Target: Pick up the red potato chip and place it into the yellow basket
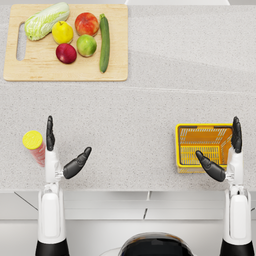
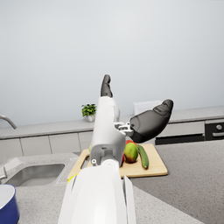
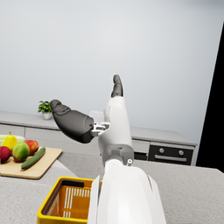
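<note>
The chip can [image 1: 35, 146] stands upright near the surface's [image 1: 150, 110] front left edge, just beside the left hand [image 1: 62, 152], whose fingers are spread and hold nothing. The basket [image 1: 202, 145] sits near the front right edge, under the right hand [image 1: 222, 155], which is also spread apart and empty. A cutting board [image 1: 65, 72] with fruit and vegetables lies at the far left corner.

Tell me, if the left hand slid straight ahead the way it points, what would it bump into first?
Probably the wooden cutting board. The left hand points up the bare counter, passing beside the red chip can. Height is unclear, so it might pass above the board.
</note>
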